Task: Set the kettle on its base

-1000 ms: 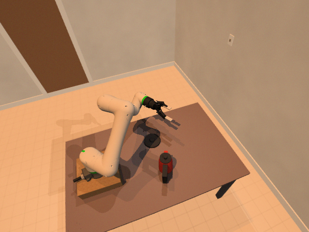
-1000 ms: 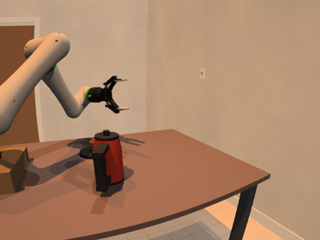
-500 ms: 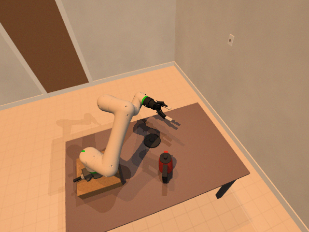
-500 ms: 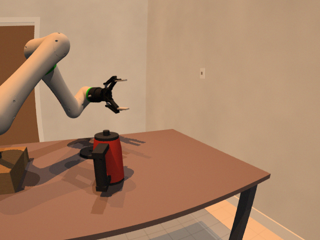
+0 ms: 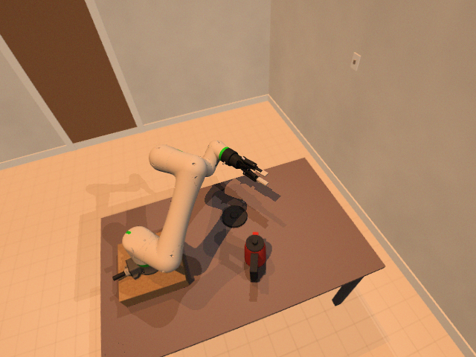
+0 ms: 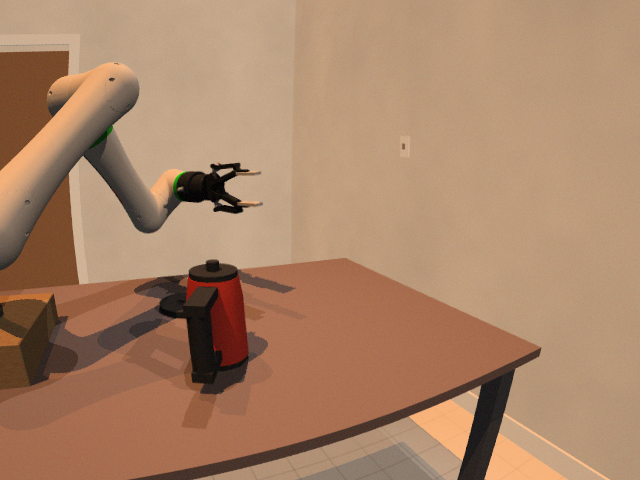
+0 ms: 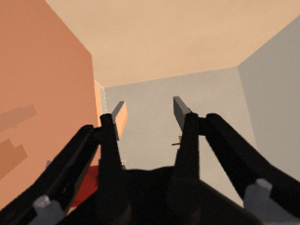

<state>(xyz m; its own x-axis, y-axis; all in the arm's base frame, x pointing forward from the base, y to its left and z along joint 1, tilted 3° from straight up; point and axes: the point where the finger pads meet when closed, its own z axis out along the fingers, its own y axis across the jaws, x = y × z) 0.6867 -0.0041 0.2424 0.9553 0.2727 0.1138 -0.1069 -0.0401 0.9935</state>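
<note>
The red kettle (image 5: 254, 255) with a black lid and handle stands upright on the brown table, apart from its base, and also shows in the exterior view (image 6: 217, 320). The black round base (image 5: 233, 216) lies flat on the table a short way behind the kettle, partly hidden by it in the exterior view (image 6: 173, 304). My gripper (image 5: 262, 176) (image 6: 255, 188) hangs in the air well above the table, beyond the base and higher than the kettle. Its fingers stand partly apart with nothing between them (image 7: 150, 110).
The arm rises from a wooden block (image 5: 149, 277) at the table's left side. The room walls stand close behind and to the right of the table. The table's right edge (image 5: 346, 215) runs near the wall.
</note>
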